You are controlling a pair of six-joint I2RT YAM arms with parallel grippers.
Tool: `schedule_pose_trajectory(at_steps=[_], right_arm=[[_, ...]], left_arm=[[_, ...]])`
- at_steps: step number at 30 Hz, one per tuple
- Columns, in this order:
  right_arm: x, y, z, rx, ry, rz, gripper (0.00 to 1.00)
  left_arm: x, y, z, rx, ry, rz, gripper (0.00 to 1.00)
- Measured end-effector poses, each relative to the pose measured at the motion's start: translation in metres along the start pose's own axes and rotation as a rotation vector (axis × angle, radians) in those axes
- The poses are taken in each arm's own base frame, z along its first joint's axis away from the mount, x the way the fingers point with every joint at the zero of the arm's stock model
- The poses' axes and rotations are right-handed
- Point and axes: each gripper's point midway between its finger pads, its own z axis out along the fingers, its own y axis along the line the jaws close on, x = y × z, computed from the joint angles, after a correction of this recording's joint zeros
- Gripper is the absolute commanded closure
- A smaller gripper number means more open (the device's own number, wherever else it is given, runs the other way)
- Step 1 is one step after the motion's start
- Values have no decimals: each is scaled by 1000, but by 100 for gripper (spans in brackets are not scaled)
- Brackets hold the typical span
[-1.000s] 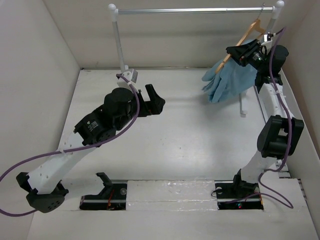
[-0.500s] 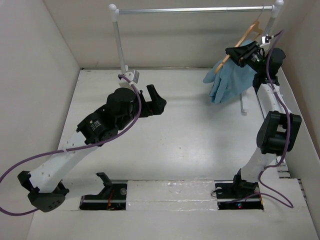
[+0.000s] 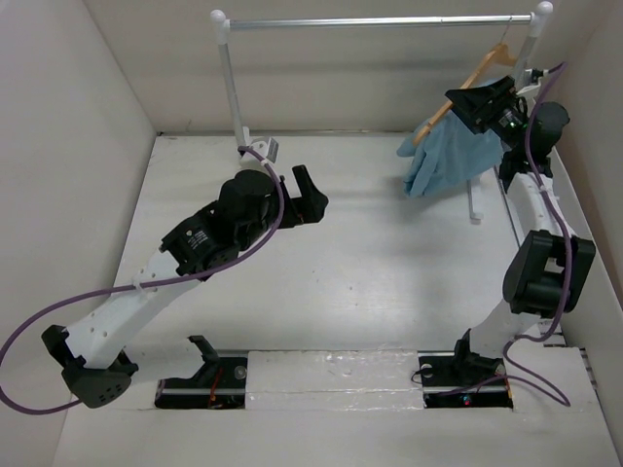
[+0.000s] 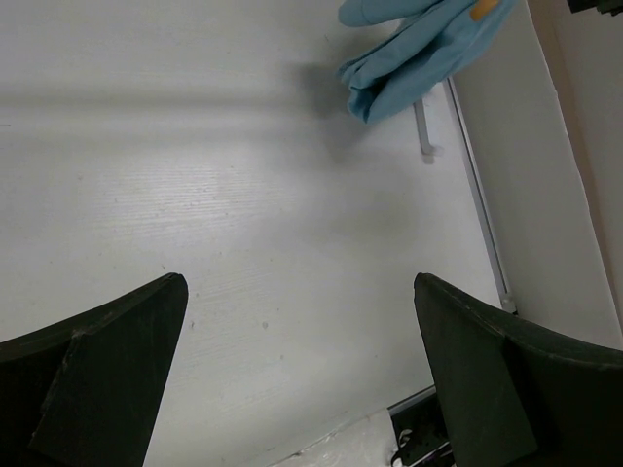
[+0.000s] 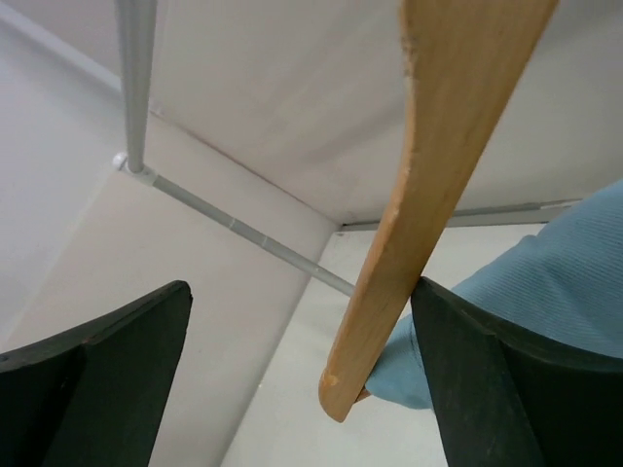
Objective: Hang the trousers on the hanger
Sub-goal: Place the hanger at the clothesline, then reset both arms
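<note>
The left end effector (image 3: 308,195) is hovering over the middle of the worktop (image 3: 389,272) with its fingers spread wide and nothing between them; its wrist view is showing only bare surface in the gap.

Further right, the trousers (image 3: 451,156) are hanging off the worktop at the far right, draped over the hanger (image 3: 475,71), which is slanting steeply under the clothes rail (image 3: 380,19). The cloth is looking soft, light and limp, bunching into folds at its lower end. It will likely be slipping on smooth wood if tugged from one side. Holding the stiff wooden arm near its neck seems safer than holding the cloth. If the cloth must be shifted, the fold beside the bar is the place to pinch.

At the far right, the right end effector (image 3: 484,101) is straddling the hanger with its fingers apart, not clamping it. In its wrist view the wood is passing close by one finger, and I cannot tell whether they are touching.

The crossbar is lying hidden under the cloth, and the waistband and button are not showing. Whether the hook is sitting on the rail is hard to make out.
</note>
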Motion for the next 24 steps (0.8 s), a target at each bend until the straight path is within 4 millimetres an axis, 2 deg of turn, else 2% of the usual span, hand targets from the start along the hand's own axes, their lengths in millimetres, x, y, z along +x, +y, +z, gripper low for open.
schedule_pose_trajectory(at_steps=[4,9,10,11,14,16,19,21,24], right_arm=[[-4,11,-16,44,9,-78,0],[-9,31,-54,132,-2,-203,0],[-6,23,-60,171,10,-229,0],[-9,42,-77,178,-19,-277,0],[-3,55,-111,287,-55,-366,0],[12,63,-128,352,-61,-402,1],[52,70,-151,419,-31,-435,6],[84,64,-165,465,22,-424,9],[123,42,-188,550,98,-404,15]], left_arm=[[-2,2,1,-15,-10,-6,1],[-1,12,1,-62,-18,2,1],[-1,14,1,-72,-19,4,1],[-1,16,0,-81,-19,6,1],[-2,21,0,-101,-25,10,1],[-1,22,0,-109,-28,11,1],[6,30,-1,-121,-19,14,1],[14,37,-1,-134,-5,20,1],[26,47,0,-154,15,28,1]])
